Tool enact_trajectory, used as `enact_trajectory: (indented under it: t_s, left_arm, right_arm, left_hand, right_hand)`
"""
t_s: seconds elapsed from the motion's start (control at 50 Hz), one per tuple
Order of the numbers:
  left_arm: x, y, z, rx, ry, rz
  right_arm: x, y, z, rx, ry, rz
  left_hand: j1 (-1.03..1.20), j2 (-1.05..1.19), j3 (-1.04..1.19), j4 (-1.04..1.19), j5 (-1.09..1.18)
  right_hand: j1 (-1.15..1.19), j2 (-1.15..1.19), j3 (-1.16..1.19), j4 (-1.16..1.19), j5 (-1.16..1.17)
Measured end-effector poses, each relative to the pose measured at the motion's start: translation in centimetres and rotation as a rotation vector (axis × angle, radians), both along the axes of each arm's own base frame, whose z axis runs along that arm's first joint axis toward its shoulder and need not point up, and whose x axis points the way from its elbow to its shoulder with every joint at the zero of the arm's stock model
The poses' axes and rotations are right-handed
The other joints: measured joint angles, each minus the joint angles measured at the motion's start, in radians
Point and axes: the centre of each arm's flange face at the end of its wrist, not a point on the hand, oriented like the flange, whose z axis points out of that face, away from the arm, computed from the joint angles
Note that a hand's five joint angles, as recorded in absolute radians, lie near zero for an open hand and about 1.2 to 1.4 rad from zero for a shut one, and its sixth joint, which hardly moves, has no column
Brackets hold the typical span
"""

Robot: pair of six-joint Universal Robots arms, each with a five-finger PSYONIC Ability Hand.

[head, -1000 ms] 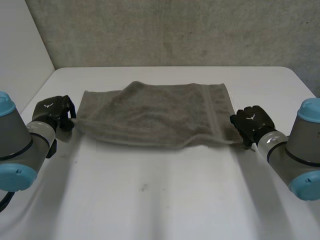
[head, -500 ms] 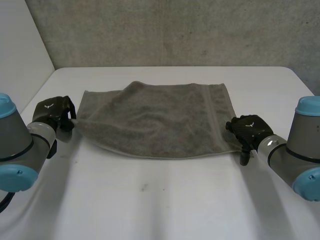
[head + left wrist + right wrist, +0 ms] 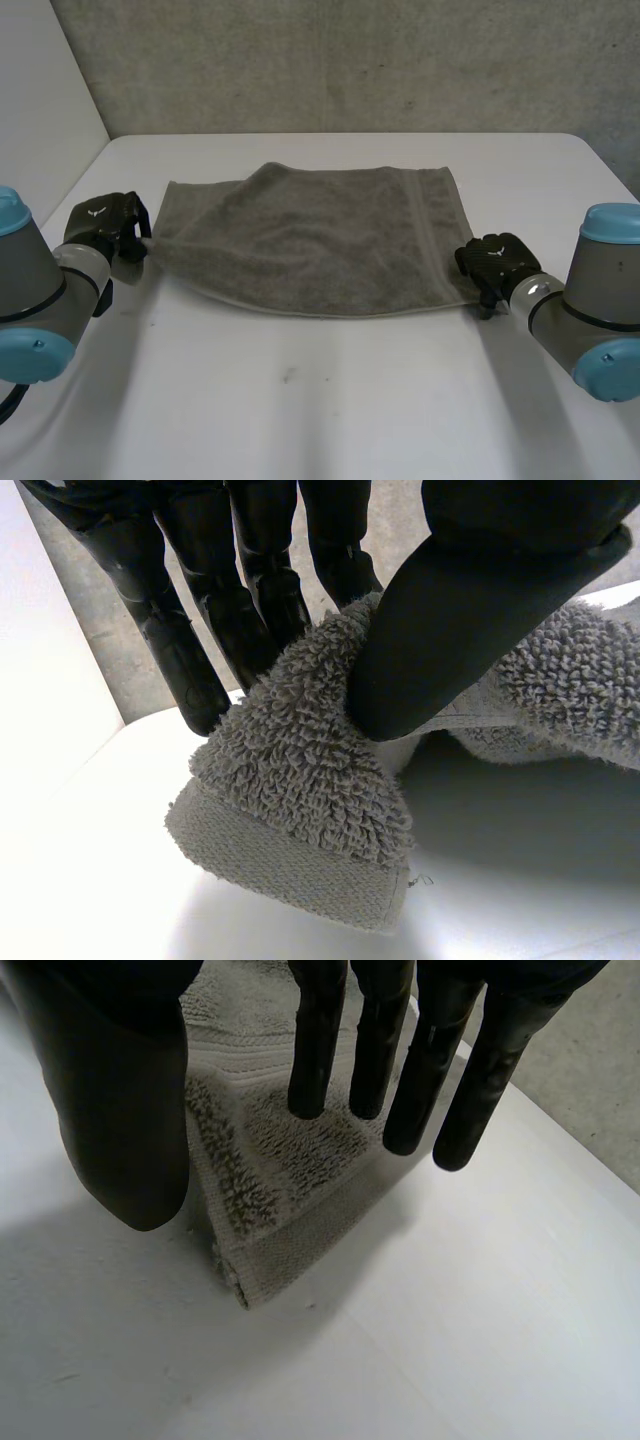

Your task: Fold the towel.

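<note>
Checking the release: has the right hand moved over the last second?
Yes. The right hand has shifted slightly toward the robot, away from the white table's far edge, open over the grey terry towel's corner.

It looked like a robotics lab's test cell. A plain white table (image 3: 330,400) with a grey towel (image 3: 320,240) stood against a rough grey concrete wall (image 3: 350,60), and the robot's left arm (image 3: 40,290) and right arm (image 3: 585,320) reached over it.
</note>
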Motion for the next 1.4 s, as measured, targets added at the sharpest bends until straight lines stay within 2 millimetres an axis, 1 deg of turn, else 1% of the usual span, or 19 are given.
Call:
enact_trajectory:
  t_s: [0.08, 0.12, 0.18, 0.26, 0.36, 0.4, 0.48, 0.52, 0.58, 0.62, 0.64, 0.68, 0.8, 0.88, 0.92, 1.02, 1.1, 1.28, 1.4]
  left_arm:
    - [0.0, 0.0, 0.0, 0.000, 0.000, 0.000]
    - [0.0, 0.0, 0.0, 0.001, 0.000, 0.000]
    - [0.0, 0.0, -0.1, 0.001, 0.000, 0.000]
    - [0.0, 0.0, -0.1, 0.003, -0.003, -0.001]
    - [0.0, 0.1, 0.0, 0.007, -0.009, -0.003]
    - [0.1, 0.4, 0.0, 0.017, -0.019, -0.005]
    - [0.2, 1.4, 0.2, 0.050, -0.054, -0.013]
    - [0.4, 2.5, 0.4, 0.086, -0.101, -0.025]
    - [0.5, 3.9, 0.5, 0.127, -0.156, -0.041]
    - [0.8, 5.7, 0.5, 0.173, -0.217, -0.063]
    - [0.8, 6.0, 0.5, 0.182, -0.228, -0.067]
    - [1.0, 7.8, 0.6, 0.220, -0.281, -0.090]
    - [1.4, 11.9, 1.2, 0.273, -0.378, -0.146]
    - [1.3, 13.1, 1.6, 0.264, -0.400, -0.164]
    - [1.2, 13.2, 1.9, 0.250, -0.404, -0.169]
    - [0.6, 11.9, 2.1, 0.217, -0.403, -0.176]
    - [-0.3, 9.5, 1.7, 0.198, -0.399, -0.184]
    - [-2.6, 1.6, -0.8, 0.148, -0.388, -0.191]
    - [-3.9, -2.4, -2.5, 0.109, -0.382, -0.190]
  right_arm:
    - [0.2, -0.2, -0.1, -0.001, -0.002, 0.002]
    - [0.2, -0.2, -0.1, -0.003, -0.004, 0.002]
    - [0.3, -0.4, 0.1, -0.009, -0.008, 0.000]
    - [0.2, -0.8, 0.7, -0.029, -0.012, -0.009]
    - [-0.3, -1.0, 3.2, -0.096, -0.016, -0.025]
    - [-0.8, -0.8, 5.4, -0.142, -0.007, -0.033]
    - [-2.0, 0.3, 8.0, -0.179, 0.043, -0.040]
    - [-3.2, 1.5, 9.2, -0.168, 0.116, -0.039]
    - [-4.5, 2.8, 9.8, -0.125, 0.207, -0.032]
    - [-5.8, 4.4, 9.9, -0.058, 0.303, -0.016]
    - [-6.1, 4.7, 10.0, -0.042, 0.322, -0.012]
    - [-7.0, 6.1, 10.3, 0.011, 0.382, 0.005]
    - [-8.0, 8.7, 11.6, 0.064, 0.440, 0.030]
    - [-7.9, 9.1, 12.3, 0.048, 0.432, 0.043]
    - [-7.8, 8.9, 12.6, 0.034, 0.420, 0.052]
    - [-7.4, 7.3, 12.3, 0.025, 0.398, 0.073]
    - [-6.8, 4.3, 11.2, 0.023, 0.401, 0.078]
    - [-4.1, -3.5, 7.7, -0.068, 0.450, 0.025]
    - [-2.1, -6.5, 6.0, -0.123, 0.436, 0.016]
  left_hand:
    - [0.000, 0.000, 0.000, 0.000, 0.000]
    - [0.000, 0.000, 0.000, 0.000, 0.000]
    - [0.000, 0.000, 0.000, 0.000, 0.000]
    - [0.000, 0.000, 0.000, 0.000, 0.000]
    - [0.000, 0.000, 0.000, 0.000, 0.000]
    - [0.000, 0.000, 0.000, 0.000, 0.000]
    - [0.000, 0.000, 0.000, 0.000, 0.000]
    - [0.000, 0.000, 0.000, 0.000, 0.000]
    - [0.000, 0.000, 0.000, 0.000, 0.000]
    - [0.000, 0.000, 0.000, 0.000, 0.000]
    - [0.000, 0.000, 0.000, 0.000, 0.000]
    - [0.000, 0.000, 0.000, 0.000, 0.000]
    - [0.001, 0.000, 0.000, 0.000, 0.000]
    - [0.001, 0.000, 0.000, 0.000, 0.000]
    - [0.005, 0.000, 0.000, 0.000, 0.000]
    - [0.005, 0.000, 0.000, 0.000, 0.000]
    - [0.005, 0.000, 0.000, 0.000, 0.000]
    - [0.005, 0.000, 0.000, 0.000, 0.000]
    - [0.005, 0.000, 0.000, 0.000, 0.001]
  right_hand:
    - [0.182, 0.194, 0.187, 0.180, 0.175]
    - [0.345, 0.349, 0.338, 0.339, 0.331]
    - [0.705, 0.710, 0.697, 0.698, 0.688]
    - [0.753, 0.751, 0.762, 0.764, 0.760]
    - [0.753, 0.751, 0.762, 0.764, 0.760]
    - [0.753, 0.751, 0.762, 0.764, 0.760]
    - [0.753, 0.751, 0.762, 0.764, 0.760]
    - [0.753, 0.751, 0.762, 0.764, 0.760]
    - [0.753, 0.751, 0.762, 0.764, 0.760]
    - [0.753, 0.751, 0.762, 0.764, 0.760]
    - [0.753, 0.751, 0.762, 0.764, 0.760]
    - [0.753, 0.751, 0.762, 0.764, 0.760]
    - [0.753, 0.751, 0.762, 0.764, 0.760]
    - [0.753, 0.751, 0.762, 0.764, 0.765]
    - [0.753, 0.751, 0.762, 0.764, 0.768]
    - [0.753, 0.751, 0.762, 0.764, 0.768]
    - [0.753, 0.751, 0.762, 0.764, 0.768]
    - [0.753, 0.751, 0.762, 0.764, 0.768]
    - [0.753, 0.751, 0.762, 0.764, 0.773]
